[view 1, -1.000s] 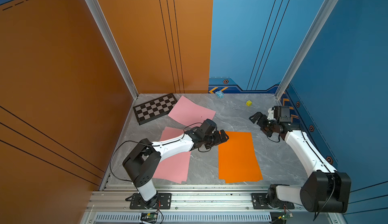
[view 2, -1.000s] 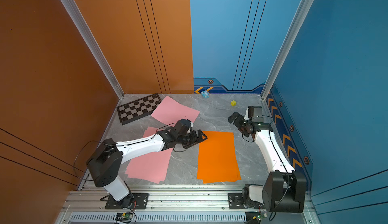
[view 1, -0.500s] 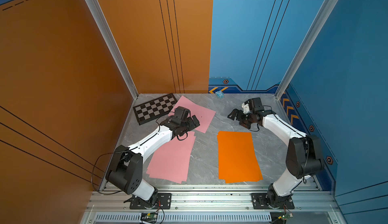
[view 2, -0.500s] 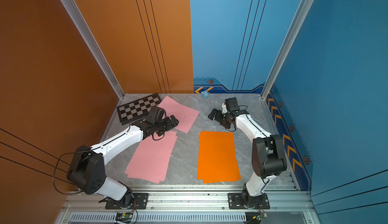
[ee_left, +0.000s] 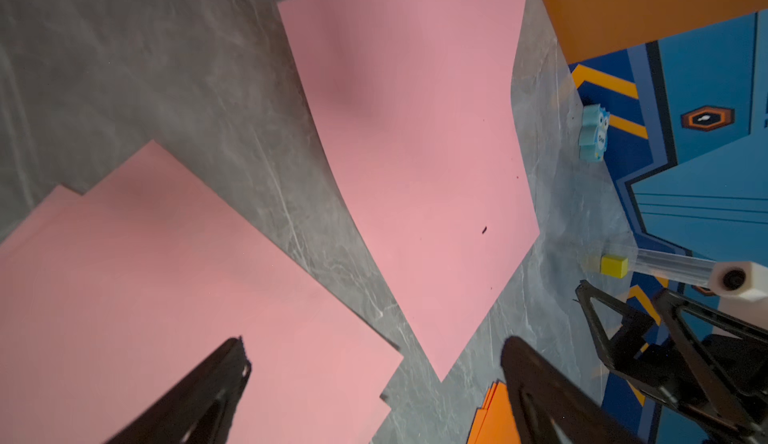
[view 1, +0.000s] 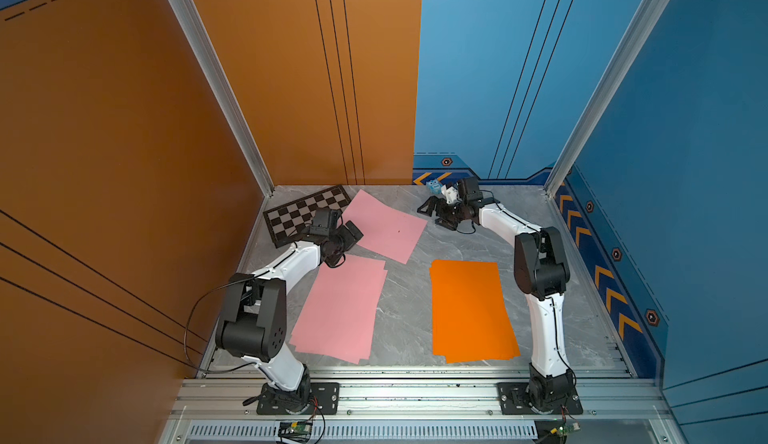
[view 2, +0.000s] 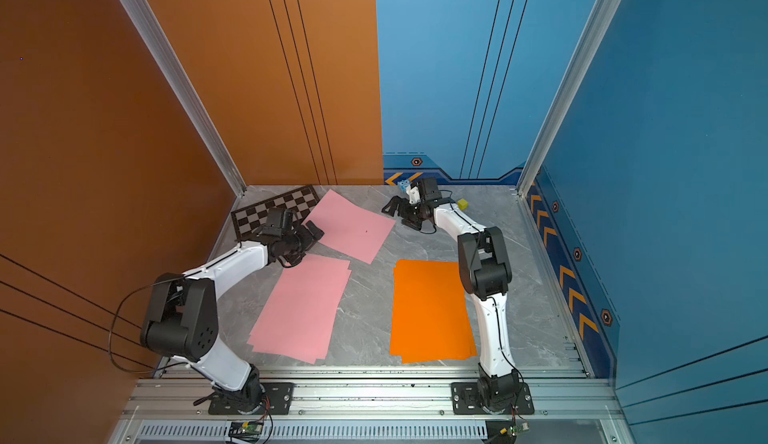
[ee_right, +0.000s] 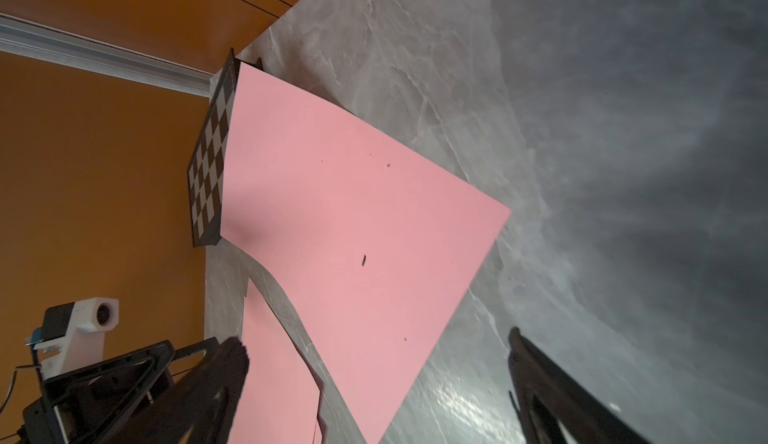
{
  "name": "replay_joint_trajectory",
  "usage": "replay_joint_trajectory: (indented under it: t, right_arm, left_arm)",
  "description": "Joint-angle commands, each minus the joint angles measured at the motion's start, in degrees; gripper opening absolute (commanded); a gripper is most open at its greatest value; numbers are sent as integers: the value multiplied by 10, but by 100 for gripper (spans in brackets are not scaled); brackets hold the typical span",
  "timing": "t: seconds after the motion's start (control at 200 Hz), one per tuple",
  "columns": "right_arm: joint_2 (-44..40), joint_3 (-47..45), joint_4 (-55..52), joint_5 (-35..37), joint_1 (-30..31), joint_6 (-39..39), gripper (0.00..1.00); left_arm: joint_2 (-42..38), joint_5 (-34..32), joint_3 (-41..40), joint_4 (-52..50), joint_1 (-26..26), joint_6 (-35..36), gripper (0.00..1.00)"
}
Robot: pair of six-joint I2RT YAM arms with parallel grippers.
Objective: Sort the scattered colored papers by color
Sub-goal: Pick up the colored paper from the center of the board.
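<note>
One loose pink sheet (view 1: 384,225) lies skewed, a corner overlapping the checkered board (view 1: 305,213); a pink stack (view 1: 338,306) (edges slightly fanned) lies flat near the board; an orange stack (view 1: 469,309) lies flat, well apart from it

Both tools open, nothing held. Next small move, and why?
Likely: lower the left tool and pinch the near edge of the loose pink sheet. It is the only sheet outside the pink stack and orange stack; that tool is open and at its edge.
</note>
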Motion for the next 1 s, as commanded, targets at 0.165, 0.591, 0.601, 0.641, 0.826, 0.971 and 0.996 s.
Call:
replay_joint_trajectory:
  t: [0.165, 0.591, 0.601, 0.641, 0.826, 0.971, 0.996]
  right_arm:
    - [39, 54, 5, -32, -4, 24, 100]
    - [-34, -22, 9, -33, -27, 16, 100]
    - [-36, -24, 9, -33, -28, 16, 100]
    - [-43, -29, 9, -34, -29, 15, 100]
    - [-74, -64, 11, -32, -32, 13, 100]
    - [-96, -89, 15, -30, -33, 12, 100]
    - [-99, -93, 15, -30, -34, 12, 100]
  left_arm:
    - [76, 49, 28, 145, 35, 46, 95]
    - [151, 41, 45, 172, 49, 67, 87]
    - [153, 40, 44, 172, 50, 66, 87]
    - [158, 39, 45, 178, 53, 68, 87]
    - [186, 50, 51, 230, 57, 76, 78]
    - [202, 55, 50, 262, 60, 78, 58]
    - [206, 57, 50, 268, 61, 77, 54]
